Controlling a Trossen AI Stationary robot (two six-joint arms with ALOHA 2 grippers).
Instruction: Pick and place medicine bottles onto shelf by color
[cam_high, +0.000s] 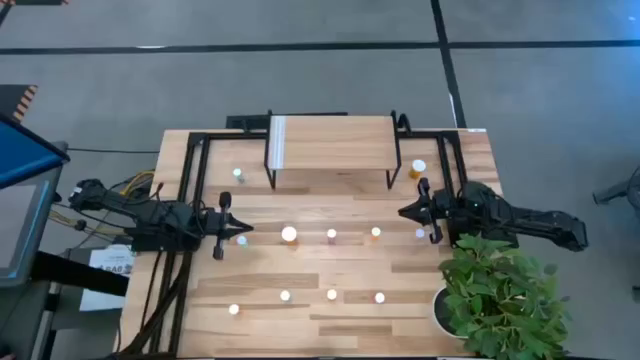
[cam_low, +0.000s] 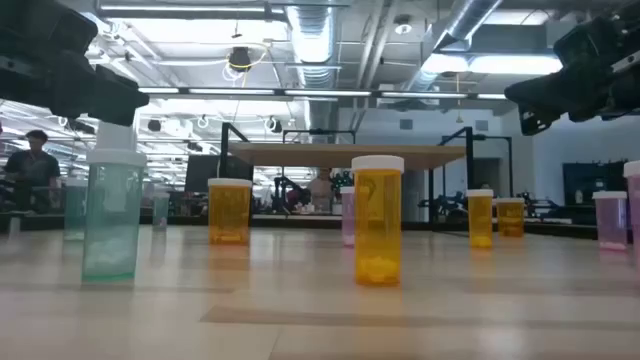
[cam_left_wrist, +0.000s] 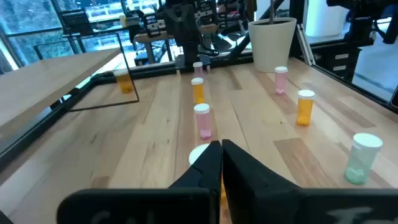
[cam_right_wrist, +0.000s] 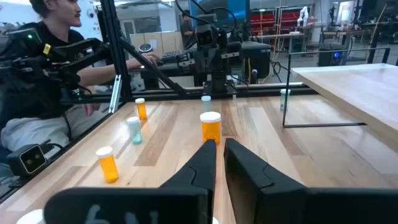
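Small white-capped medicine bottles stand upright on the wooden table. One row runs across the middle: a larger orange bottle (cam_high: 289, 235), a pink one (cam_high: 332, 235) and an orange one (cam_high: 376, 233). A second row (cam_high: 332, 295) stands nearer the front edge. A green bottle (cam_high: 238, 174) and an orange one (cam_high: 418, 168) stand beside the shelf's legs. The shelf (cam_high: 335, 140) at the far side is bare. My left gripper (cam_high: 243, 228) is shut and hovers left of the middle row, with a white cap (cam_left_wrist: 199, 154) just past its fingertips. My right gripper (cam_high: 404, 212) is slightly open and hovers at the row's right end.
A leafy plant in a white pot (cam_high: 500, 300) stands at the near right corner. A black metal frame (cam_high: 190, 200) runs along the table's sides and far edge. A seated person (cam_right_wrist: 37, 74) shows beyond the table in the right wrist view.
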